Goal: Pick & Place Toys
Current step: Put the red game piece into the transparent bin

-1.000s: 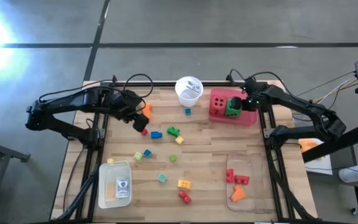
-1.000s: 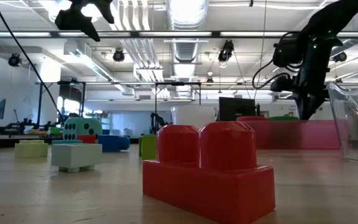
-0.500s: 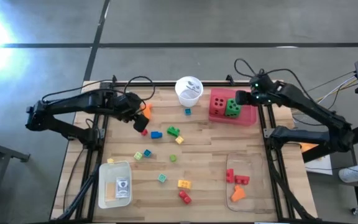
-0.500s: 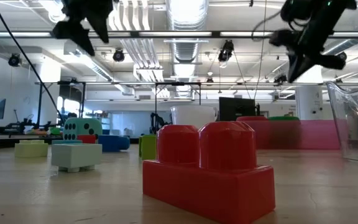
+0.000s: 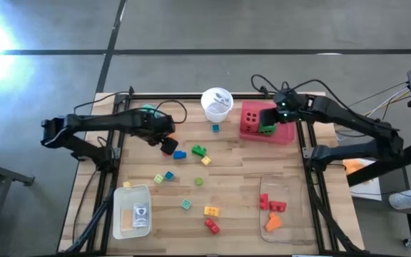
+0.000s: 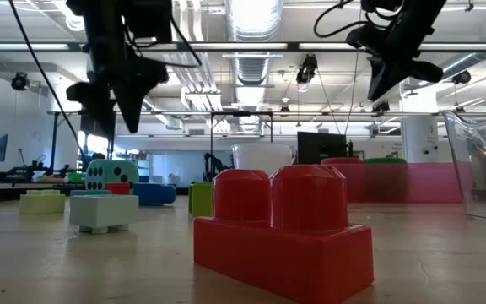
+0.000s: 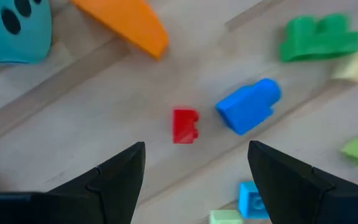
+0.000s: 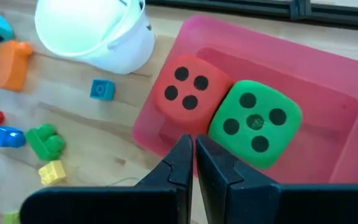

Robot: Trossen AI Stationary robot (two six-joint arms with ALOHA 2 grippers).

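Note:
My left gripper (image 7: 194,168) is open and empty. It hovers over a small red brick (image 7: 184,126), with a blue brick (image 7: 248,106) beside it; the gripper also shows in the high view (image 5: 168,145). An orange piece (image 7: 126,22) and the teal die (image 7: 11,28) lie on the wood just beyond. My right gripper (image 8: 194,163) is shut and empty, above the near edge of the pink tray (image 8: 328,81). The red die (image 8: 188,87) and the green die (image 8: 253,121) sit side by side in the tray.
A white cup (image 5: 217,103) stands left of the pink tray. A green brick (image 5: 200,150) and several small bricks lie mid-table. A clear tray (image 5: 280,207) with red and orange bricks is at the near right. A white tray (image 5: 133,212) with cards is at the near left.
My right gripper has risen from the pink tray, leaving the green die in it beside the red die, and has then drifted toward the table's left. My left gripper has come down and moved toward the table's near right, over the small red brick.

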